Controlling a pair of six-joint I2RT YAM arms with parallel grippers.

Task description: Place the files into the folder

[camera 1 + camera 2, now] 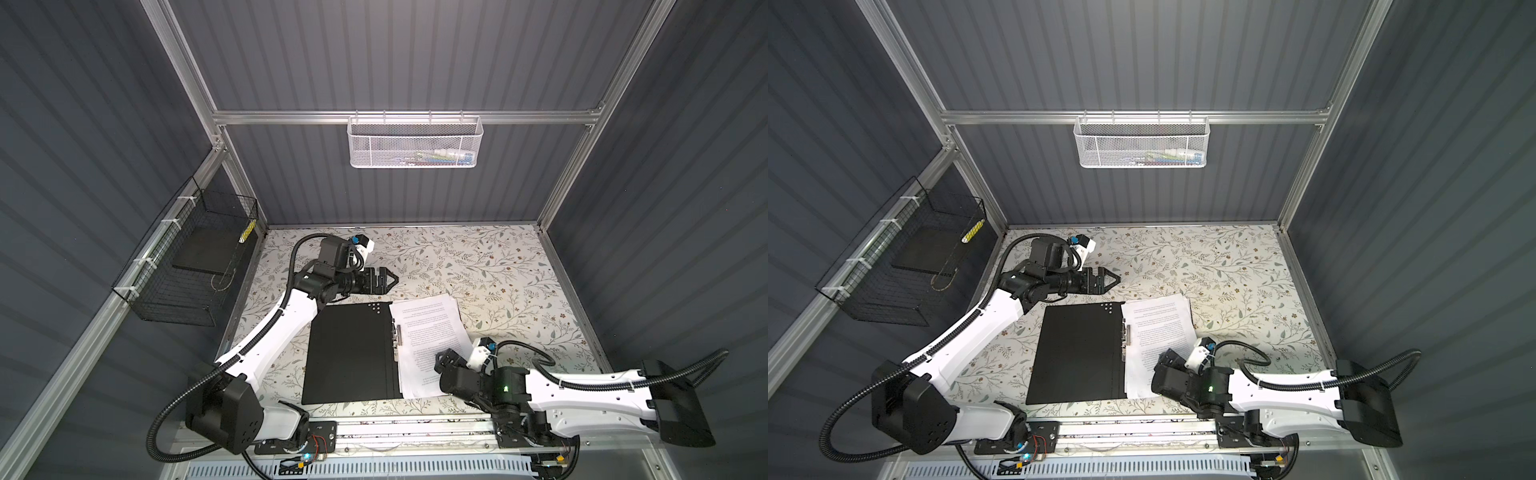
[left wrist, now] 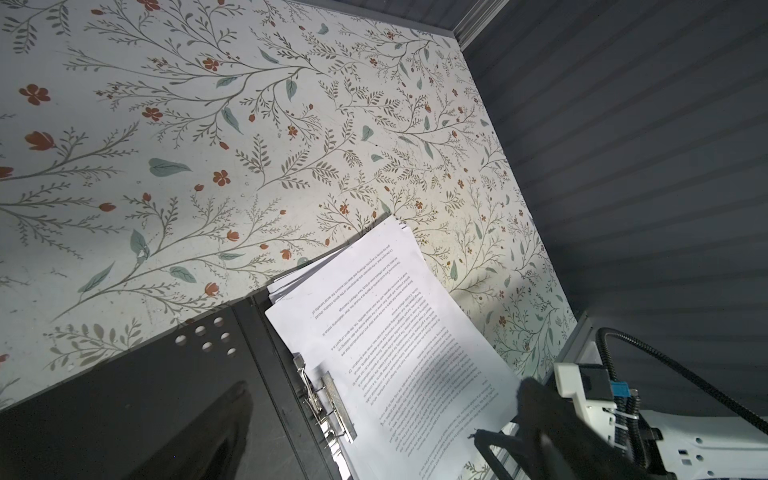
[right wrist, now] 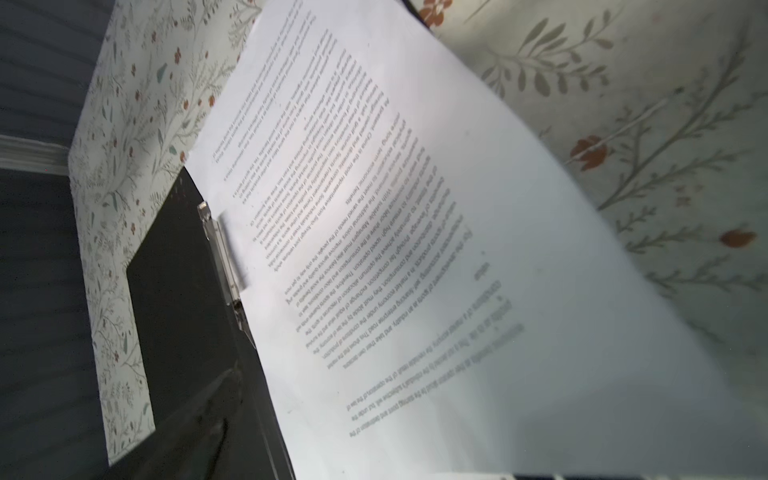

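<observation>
Right fingers [image 1: 445,358] over the files [image 1: 428,328] (spread unclear); left fingers [image 1: 388,277] spread wide, holding nothing.

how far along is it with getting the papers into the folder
Mostly done: the folder lies open and the papers sit stacked beside its metal clip, slightly skewed. In hand: the right gripper is over the stack's near edge; a grip is unclear. The left gripper hovers open. Remaining: squaring, clipping, closing the cover.
</observation>
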